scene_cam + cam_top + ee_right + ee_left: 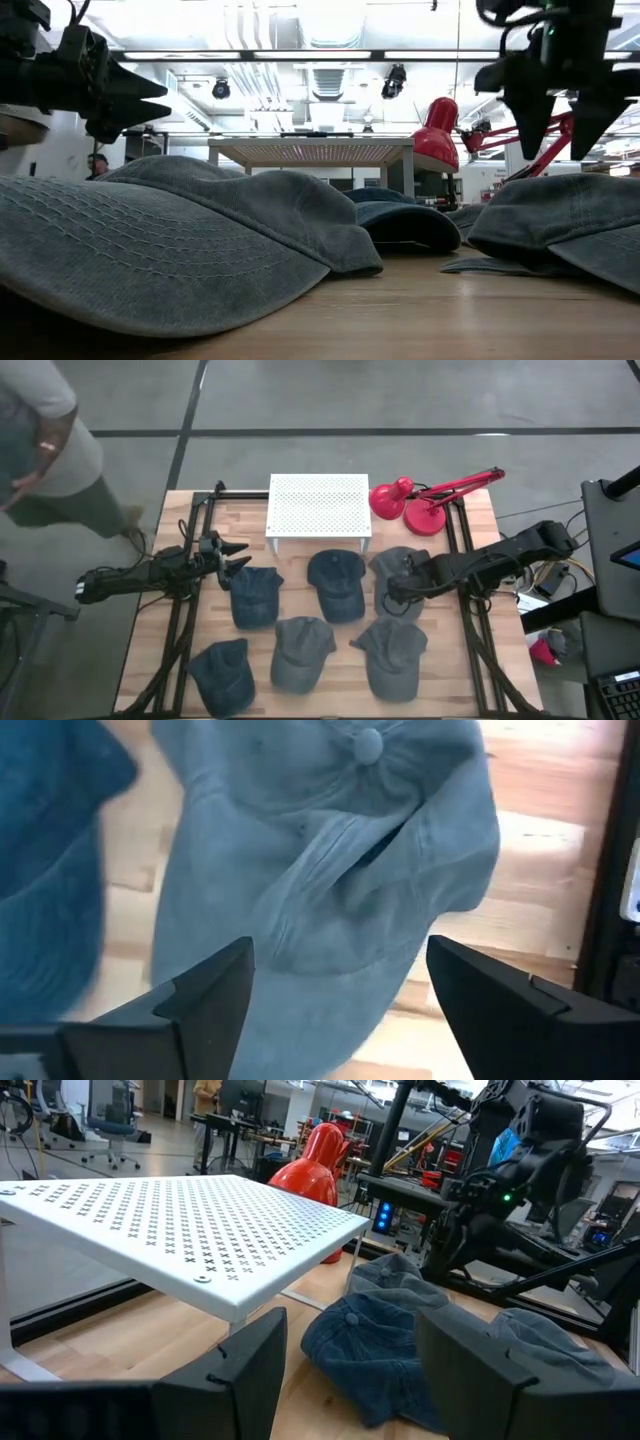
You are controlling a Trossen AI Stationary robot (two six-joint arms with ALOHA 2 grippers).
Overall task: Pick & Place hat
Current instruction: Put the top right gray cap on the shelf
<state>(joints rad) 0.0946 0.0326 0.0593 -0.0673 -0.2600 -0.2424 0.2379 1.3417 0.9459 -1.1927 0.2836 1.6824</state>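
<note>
The grey hat (392,574) (330,890) lies on the wooden counter (345,678) at about three o'clock from the middle, rumpled, just beside a dark blue hat (336,584). The right gripper (397,586) (335,990) hangs over it with jaws spread wide and nothing between them; the hat sits free below. Four more hats lie around: a blue one (255,596) at nine o'clock, and three along the near edge (222,675) (301,652) (393,655). At twelve o'clock stands a white perforated rack (319,506), with a red lamp (412,502) at one o'clock. The left gripper (238,556) waits at nine o'clock, jaws open and empty. A person (45,450) stands off the counter at ten o'clock.
</note>
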